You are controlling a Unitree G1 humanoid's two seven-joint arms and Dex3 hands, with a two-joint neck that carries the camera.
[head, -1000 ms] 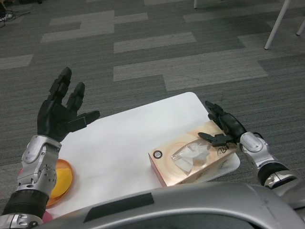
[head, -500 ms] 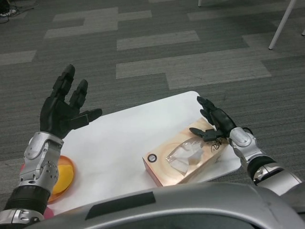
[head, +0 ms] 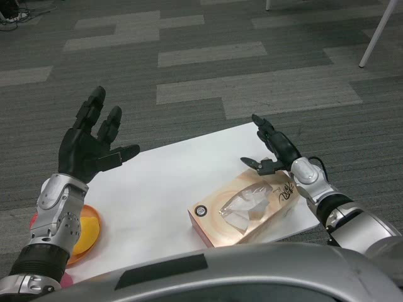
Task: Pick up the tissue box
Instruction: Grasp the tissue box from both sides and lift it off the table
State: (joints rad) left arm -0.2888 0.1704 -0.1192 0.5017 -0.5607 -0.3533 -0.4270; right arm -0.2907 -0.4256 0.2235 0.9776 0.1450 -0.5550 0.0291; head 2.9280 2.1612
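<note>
A tan tissue box (head: 242,207) with a clear plastic slot on top lies on the white table (head: 157,189), near its front right edge. My right hand (head: 272,150) hovers just past the box's far right end, fingers spread and thumb pointing left, holding nothing. I cannot tell whether it touches the box. My left hand (head: 91,143) is raised over the table's left edge, palm forward with fingers apart, far from the box.
An orange and yellow dish (head: 80,231) sits low on the left beside my left forearm. Grey patterned carpet surrounds the table. A white furniture leg (head: 378,34) stands at the top right.
My right hand has moved up and to the left, from resting on the box's right end to beyond its far end. The box has shifted slightly left on the table.
</note>
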